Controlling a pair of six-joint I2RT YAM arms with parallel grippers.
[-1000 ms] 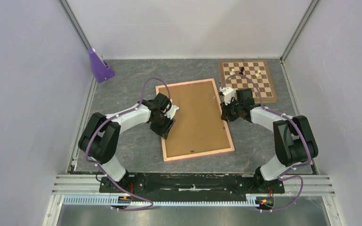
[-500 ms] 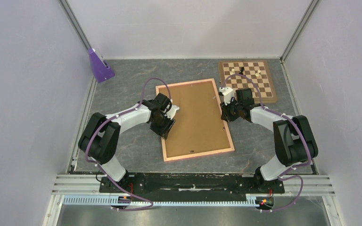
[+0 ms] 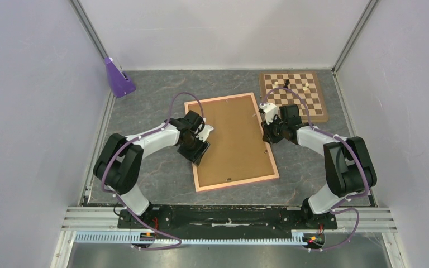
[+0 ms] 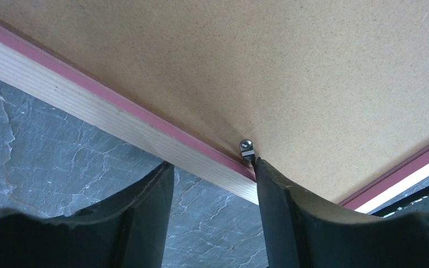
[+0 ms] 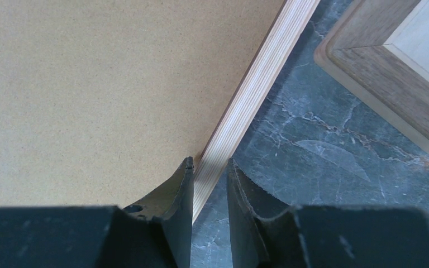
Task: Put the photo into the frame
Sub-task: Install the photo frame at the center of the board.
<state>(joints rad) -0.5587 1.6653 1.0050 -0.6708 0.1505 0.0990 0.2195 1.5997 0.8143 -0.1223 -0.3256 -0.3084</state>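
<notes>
The frame (image 3: 221, 99) lies face down on the table, pale wood back up, with a brown backing board (image 3: 234, 139) filling it. The photo is hidden. My left gripper (image 3: 197, 152) is open at the frame's left rail (image 4: 89, 103). One finger is over the table and the other touches the board beside a small metal tab (image 4: 247, 148). My right gripper (image 3: 266, 135) sits at the right rail (image 5: 262, 67). Its jaws are closed narrowly on that rail (image 5: 209, 162), with one finger over the board and one outside the rail.
A brown-and-cream chessboard (image 3: 296, 95) with a few pieces lies at the back right, close to the frame's right rail, and its corner shows in the right wrist view (image 5: 391, 84). A purple object (image 3: 117, 78) stands at the back left by the wall.
The frame has slid slightly to the right at its near end. Both grippers stay at their rails with little movement.
</notes>
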